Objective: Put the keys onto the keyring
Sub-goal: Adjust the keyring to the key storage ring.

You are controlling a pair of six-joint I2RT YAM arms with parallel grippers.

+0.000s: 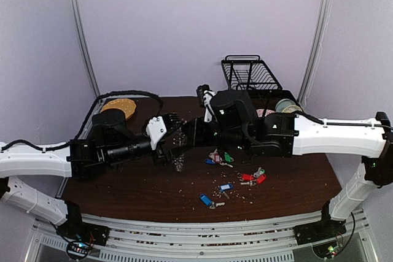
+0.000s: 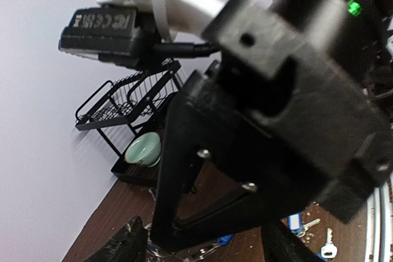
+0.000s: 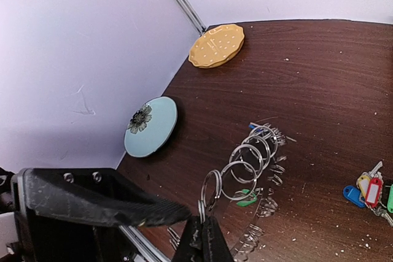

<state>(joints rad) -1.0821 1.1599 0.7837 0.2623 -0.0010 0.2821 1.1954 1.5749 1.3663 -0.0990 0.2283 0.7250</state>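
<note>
Most of the job is left: the keys (image 1: 252, 178) lie loose on the counter (image 1: 123, 194), at four o'clock from the dangling keyring (image 3: 245, 164), though a green tag (image 3: 246, 199) among its loops may already be threaded. The right wrist view shows the right gripper (image 3: 201, 228) pinched tight on one ring. The left gripper (image 2: 206, 246) gapes wide, apparently empty.

Wht arm shells (image 1: 334, 136), blk joints (image 1: 276, 133), blk right claw (image 3: 199, 240).
</note>
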